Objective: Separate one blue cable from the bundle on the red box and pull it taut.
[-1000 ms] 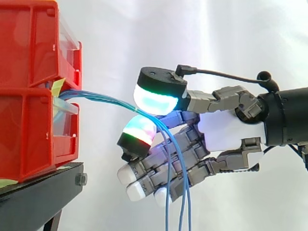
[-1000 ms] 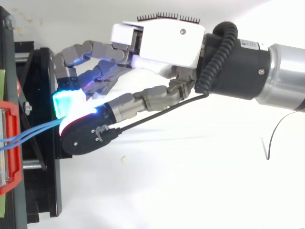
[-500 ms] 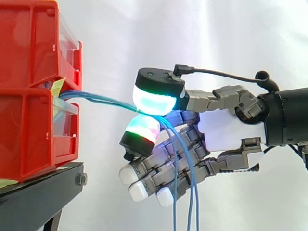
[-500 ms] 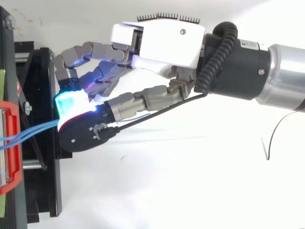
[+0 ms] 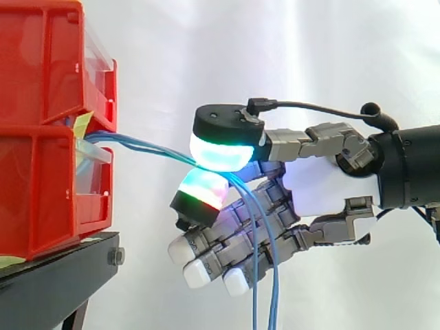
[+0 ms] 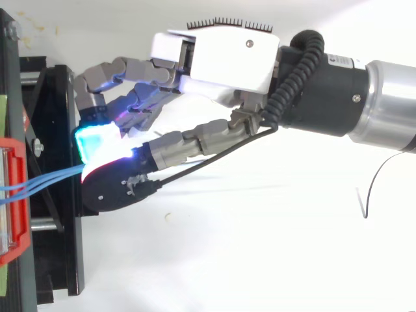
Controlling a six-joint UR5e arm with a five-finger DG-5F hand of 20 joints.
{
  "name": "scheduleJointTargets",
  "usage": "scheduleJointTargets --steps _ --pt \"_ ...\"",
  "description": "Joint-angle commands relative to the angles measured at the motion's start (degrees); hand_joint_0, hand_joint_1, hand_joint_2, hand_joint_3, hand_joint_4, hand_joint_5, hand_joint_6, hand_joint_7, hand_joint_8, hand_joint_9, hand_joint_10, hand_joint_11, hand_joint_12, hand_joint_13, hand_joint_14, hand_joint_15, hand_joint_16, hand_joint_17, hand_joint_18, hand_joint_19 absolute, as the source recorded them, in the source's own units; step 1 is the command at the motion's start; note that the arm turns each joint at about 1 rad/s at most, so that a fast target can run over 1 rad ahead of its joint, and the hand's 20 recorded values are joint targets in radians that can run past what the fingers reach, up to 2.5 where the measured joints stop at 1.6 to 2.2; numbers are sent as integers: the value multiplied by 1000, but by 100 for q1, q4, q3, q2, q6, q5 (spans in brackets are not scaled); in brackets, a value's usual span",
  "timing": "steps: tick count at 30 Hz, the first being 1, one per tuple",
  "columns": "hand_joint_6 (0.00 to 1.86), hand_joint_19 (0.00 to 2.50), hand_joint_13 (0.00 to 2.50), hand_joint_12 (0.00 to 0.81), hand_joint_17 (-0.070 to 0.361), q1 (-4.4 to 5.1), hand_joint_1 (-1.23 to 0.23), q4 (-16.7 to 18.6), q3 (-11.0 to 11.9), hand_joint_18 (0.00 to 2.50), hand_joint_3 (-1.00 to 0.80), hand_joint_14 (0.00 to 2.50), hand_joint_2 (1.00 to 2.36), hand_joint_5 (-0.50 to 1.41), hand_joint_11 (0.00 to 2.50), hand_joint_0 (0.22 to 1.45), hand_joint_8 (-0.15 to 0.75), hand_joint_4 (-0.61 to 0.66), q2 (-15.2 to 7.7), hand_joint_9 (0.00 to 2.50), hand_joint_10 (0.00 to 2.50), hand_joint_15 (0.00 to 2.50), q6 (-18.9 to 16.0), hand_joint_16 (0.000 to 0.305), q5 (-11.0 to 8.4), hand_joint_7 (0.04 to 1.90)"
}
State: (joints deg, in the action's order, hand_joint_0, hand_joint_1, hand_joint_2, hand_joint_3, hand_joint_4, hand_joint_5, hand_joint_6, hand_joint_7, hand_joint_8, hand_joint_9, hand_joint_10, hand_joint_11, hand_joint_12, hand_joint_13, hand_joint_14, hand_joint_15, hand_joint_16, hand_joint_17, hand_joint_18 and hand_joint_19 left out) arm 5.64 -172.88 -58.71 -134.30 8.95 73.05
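– Where are the blue cables going?
– They are coming out from between the two red bins, which are sitting on the black stand. They are running through the open air to the hand, then dropping straight down past its lower fingers.
– What is the hand doing?
– It is pinching them. Two glowing pads are pressing together, one on top and one below. The cables are passing right between them. The other fingers are reaching out underneath, well apart from the bins.
– Why is it holding them out there?
– I think it is gripping away from the bins so it is getting room to pull. The part between the bins and the hand is looking almost straight, sagging only a little.
– Is it holding just one?
– No. More than one thin blue strand is going through the pinch, lying side by side. So the picking apart is looking unfinished to me.
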Motion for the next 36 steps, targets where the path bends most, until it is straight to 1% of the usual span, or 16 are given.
scheduleJointTargets --steps 1,8,12,15,18,20,21,24,32,35,36 --pt "509 472 673 354 111 -2 -852 0 0 667 -59 9 1017 -100 261 684 282 50 0 705 7 279 2 49 -2 1396" --pt "552 468 640 346 108 -2 -894 -9 0 647 -86 10 1019 -128 240 705 262 19 0 619 9 283 2 48 -2 1320" --pt "581 458 623 348 110 -2 -904 -9 0 643 -97 10 1018 -151 244 707 256 36 0 578 8 280 2 49 -2 1263" --pt "586 456 618 349 111 -2 -917 -9 0 646 -139 10 1018 -156 250 696 258 45 0 574 7 276 2 49 -2 1247" --pt "588 468 617 347 111 7 -909 -9 0 646 -222 10 1017 -156 252 681 260 70 0 576 7 279 -7 49 -2 1235" --pt "586 478 627 353 110 7 -904 -9 0 651 -347 10 1010 -150 259 643 273 92 0 601 7 279 -16 49 -2 1246" --pt "583 480 636 356 110 7 -898 -9 0 657 -407 9 1006 -144 263 635 280 113 0 613 7 277 -16 49 -2 1257" --pt "578 495 650 365 111 16 -844 -9 0 654 -500 10 1000 -130 261 586 296 152 0 646 7 284 -16 49 -2 1285" --pt "563 500 703 378 114 16 -762 -9 0 713 -500 10 1000 -101 275 539 323 213 0 721 7 292 -34 51 -2 1340" --pt "553 500 741 392 117 16 -705 -9 0 740 -500 9 1000 -76 264 511 336 241 0 755 9 301 -51 52 -2 1368" --pt "553 501 745 394 118 16 -684 -9 0 755 -500 10 1000 -73 277 499 345 252 0 777 7 301 -51 53 -2 1352"
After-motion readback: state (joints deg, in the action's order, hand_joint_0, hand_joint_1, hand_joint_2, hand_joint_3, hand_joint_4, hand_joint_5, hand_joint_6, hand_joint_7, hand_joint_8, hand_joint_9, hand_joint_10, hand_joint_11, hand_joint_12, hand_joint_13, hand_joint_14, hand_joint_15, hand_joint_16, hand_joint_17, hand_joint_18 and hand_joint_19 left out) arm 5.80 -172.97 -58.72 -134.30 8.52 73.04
